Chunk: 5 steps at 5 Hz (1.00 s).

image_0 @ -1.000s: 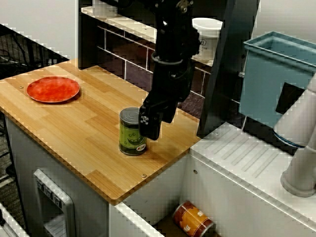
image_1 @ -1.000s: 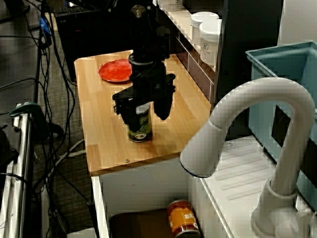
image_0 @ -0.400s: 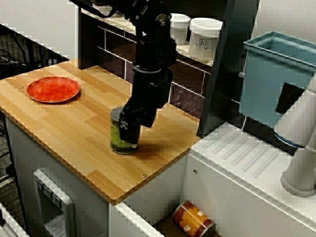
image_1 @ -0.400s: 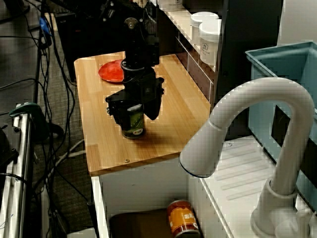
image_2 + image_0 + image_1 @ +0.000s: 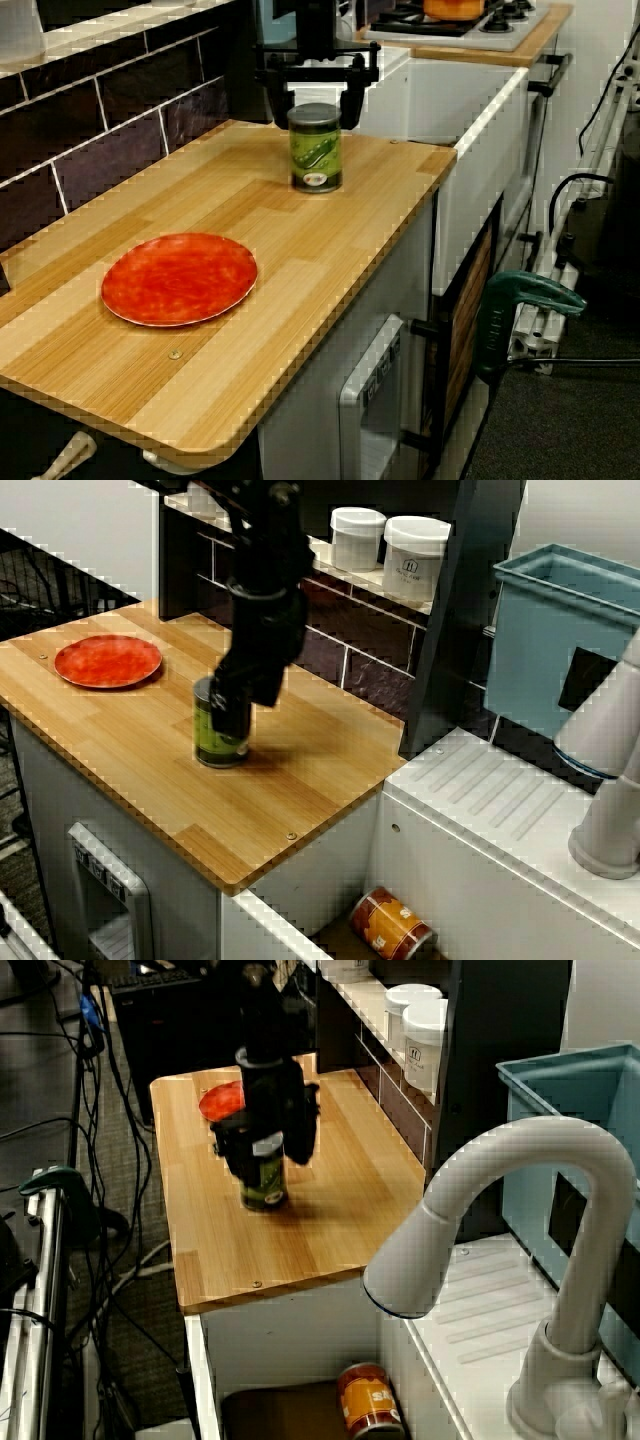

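1. Now straddling the top of the can with the fingers, spread about as wide as the can; cannot tell whether gripping or only flanking it.
2. With the can upright on the desk, near its middle, well apart from the plate.
3. Could topple the can if pushed sideways from that high contact, given a tall, narrow body.
4. Could let it slip or tilt if raised on a loose hold near the rim.
5. Might roll off the desk once toppled.

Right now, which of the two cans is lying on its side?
The orange can, down in the recess beside the wooden counter; the green can stands upright on that counter.
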Available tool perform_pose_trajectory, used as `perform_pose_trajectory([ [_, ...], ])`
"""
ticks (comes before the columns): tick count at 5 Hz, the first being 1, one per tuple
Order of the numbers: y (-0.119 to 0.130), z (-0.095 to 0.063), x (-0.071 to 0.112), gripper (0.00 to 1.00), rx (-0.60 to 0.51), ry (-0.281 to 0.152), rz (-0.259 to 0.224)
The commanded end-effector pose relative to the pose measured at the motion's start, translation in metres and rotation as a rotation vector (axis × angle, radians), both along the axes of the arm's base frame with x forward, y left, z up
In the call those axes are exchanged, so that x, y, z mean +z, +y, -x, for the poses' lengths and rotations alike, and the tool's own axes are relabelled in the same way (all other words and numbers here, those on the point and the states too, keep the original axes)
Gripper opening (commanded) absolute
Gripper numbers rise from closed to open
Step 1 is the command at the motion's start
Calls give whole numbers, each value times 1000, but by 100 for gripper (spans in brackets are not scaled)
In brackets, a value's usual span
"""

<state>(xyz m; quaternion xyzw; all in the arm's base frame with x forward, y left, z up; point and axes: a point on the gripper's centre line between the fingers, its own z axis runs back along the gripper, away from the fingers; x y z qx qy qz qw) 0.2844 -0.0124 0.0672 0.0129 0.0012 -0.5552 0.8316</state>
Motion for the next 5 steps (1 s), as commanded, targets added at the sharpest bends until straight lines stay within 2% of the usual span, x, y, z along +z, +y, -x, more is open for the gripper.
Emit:
perform_pose_trajectory([
  [1, 49, 11, 20, 100, 69, -80, -10],
  [2, 65, 11, 20, 100, 110, -98, -22],
  [4, 84, 7, 16, 100, 172, -76, -25],
  [5, 75, 8, 21, 100, 192, -48, 17],
])
